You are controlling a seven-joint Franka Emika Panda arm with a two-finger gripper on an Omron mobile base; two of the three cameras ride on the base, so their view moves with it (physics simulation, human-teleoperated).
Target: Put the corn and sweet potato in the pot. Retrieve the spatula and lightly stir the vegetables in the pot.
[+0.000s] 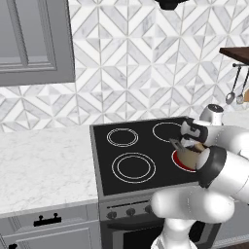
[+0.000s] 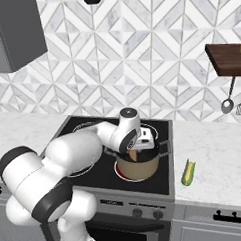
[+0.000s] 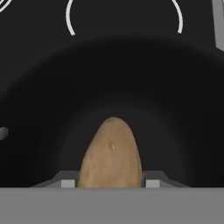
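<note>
The pincer [image 2: 136,152] hangs over the pot [image 2: 138,165], pointing down into its dark inside. Between its fingers [image 3: 151,180] sits the sweet potato [image 3: 110,153], a brown tapered tuber with its narrow end pointing away from the hand. The two tips stand close at either side of it, but whether they press on it or have let go cannot be told. The pot's dark floor lies below the tuber.

The pot stands on the stove [image 2: 88,129], on the red-glowing burner directly under the pincer. From the left base view the pot [image 1: 187,155] shows just below the hand, partly behind the arm's wrist.

The corn [image 2: 188,172] lies on the desk [image 2: 214,152] to the pincer's right, well apart from the pot, past the stove's edge. Ladles [image 2: 228,105] hang on the wall farther right and higher.
</note>
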